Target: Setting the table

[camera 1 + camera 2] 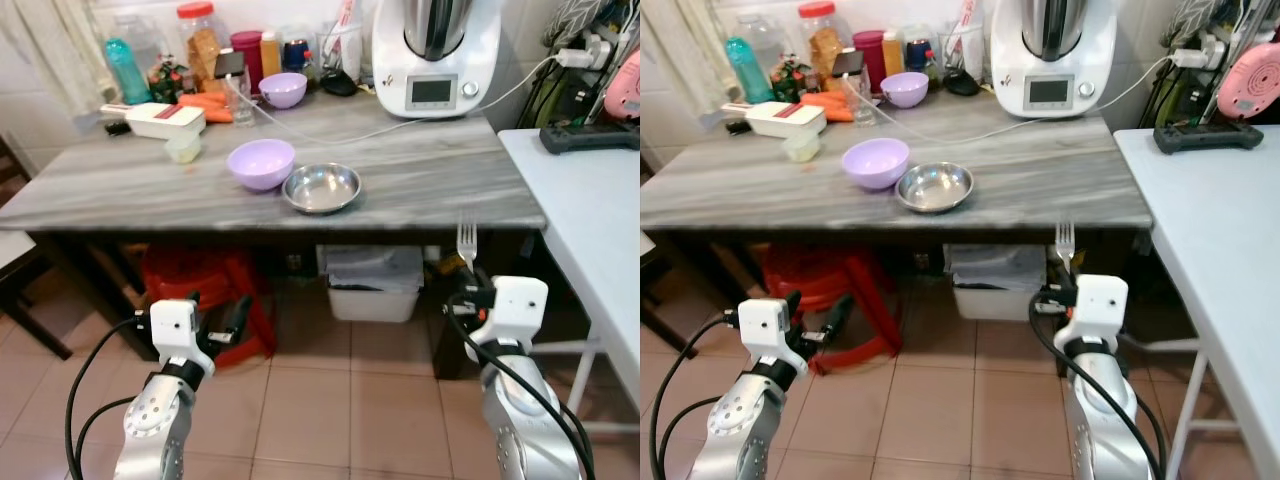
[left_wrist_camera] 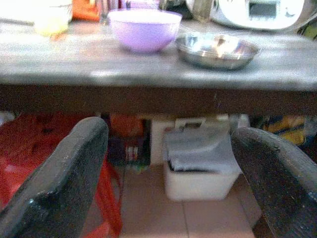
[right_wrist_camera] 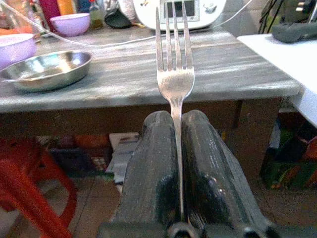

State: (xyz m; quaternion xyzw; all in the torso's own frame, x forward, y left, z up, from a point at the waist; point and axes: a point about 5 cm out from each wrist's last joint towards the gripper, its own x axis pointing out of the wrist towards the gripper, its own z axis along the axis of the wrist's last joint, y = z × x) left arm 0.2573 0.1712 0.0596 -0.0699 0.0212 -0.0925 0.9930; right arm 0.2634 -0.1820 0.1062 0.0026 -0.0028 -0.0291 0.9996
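My right gripper [image 3: 177, 131] is shut on a silver fork [image 3: 174, 74], whose tines point toward the grey marble table [image 1: 430, 180]. It is held in front of the table's front edge, right of centre, a little higher than the table top, and the fork [image 1: 466, 243] points level over the edge. A steel bowl [image 1: 321, 187] lies on the table beside a lilac bowl [image 1: 261, 163], both left of the fork. My left gripper [image 2: 168, 163] is open and holds nothing, at about table-top height in front of the table's left part, with the two bowls [image 2: 144, 29] beyond it.
A white kitchen machine [image 1: 435, 55] stands at the back with its cable across the table. Jars, bottles, a second lilac bowl [image 1: 284, 89] and a white slicer [image 1: 166, 120] crowd the back left. A white table [image 1: 590, 210] adjoins at right. Underneath are a red stool [image 1: 205, 285] and a white bin [image 1: 376, 285].
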